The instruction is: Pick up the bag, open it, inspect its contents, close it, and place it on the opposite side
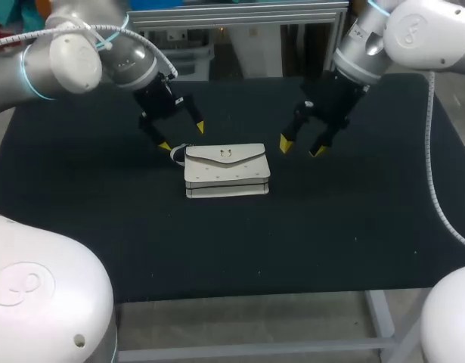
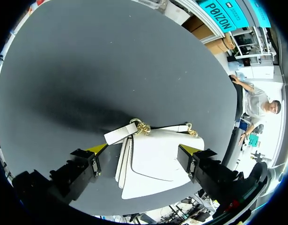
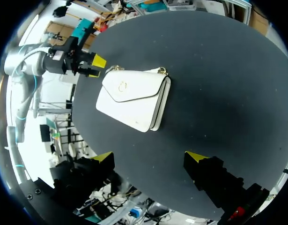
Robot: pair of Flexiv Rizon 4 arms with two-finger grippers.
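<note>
Head view: the bag [image 1: 227, 171] lies crosswise — left gripper [image 1: 182, 136], spread, hangs at its left end, nearer than the spread right gripper [image 1: 301, 147].

Bag [image 1: 227, 170]: off-white, small scattered dots. Small gold clasp [image 1: 225, 155] on the flap; gold chain links [image 2: 143, 127] by the white strap. Table [image 1: 330, 227]: uniform matte black. Left gripper [image 1: 182, 136] and right gripper [image 1: 302, 147]: black bodies, bright yellow tips. Left arm [image 1: 66, 57] and right arm [image 1: 413, 34]: silver-grey and white shells, each with a thin cyan ring.
</note>
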